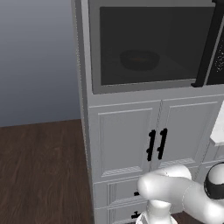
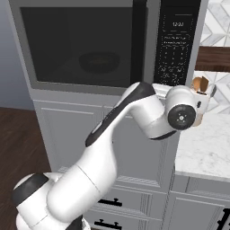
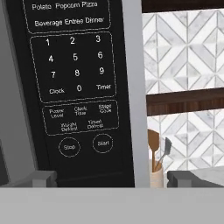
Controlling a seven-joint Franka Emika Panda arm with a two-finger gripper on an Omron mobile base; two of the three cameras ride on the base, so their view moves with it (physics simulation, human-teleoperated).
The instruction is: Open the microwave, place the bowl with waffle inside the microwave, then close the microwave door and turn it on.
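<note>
Gripper (image 3: 112, 177) jaws wide apart, empty, facing microwave (image 3: 74, 87) keypad

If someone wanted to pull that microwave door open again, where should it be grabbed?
Probably by the long black vertical bar handle at the right edge of the microwave door, beside the control panel. Come straight from the front, fingers either side of the bar: it stands off the flat glass.

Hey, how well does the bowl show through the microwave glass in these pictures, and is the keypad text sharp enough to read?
Left base view: the bowl is a dim, low-contrast shape behind the dark microwave door glass. Right base view: the same murky look, and the control strip lettering is too small to read. Hand view: keypad labels are crisp, Start button and Stop button plainly legible; no glare.
</note>
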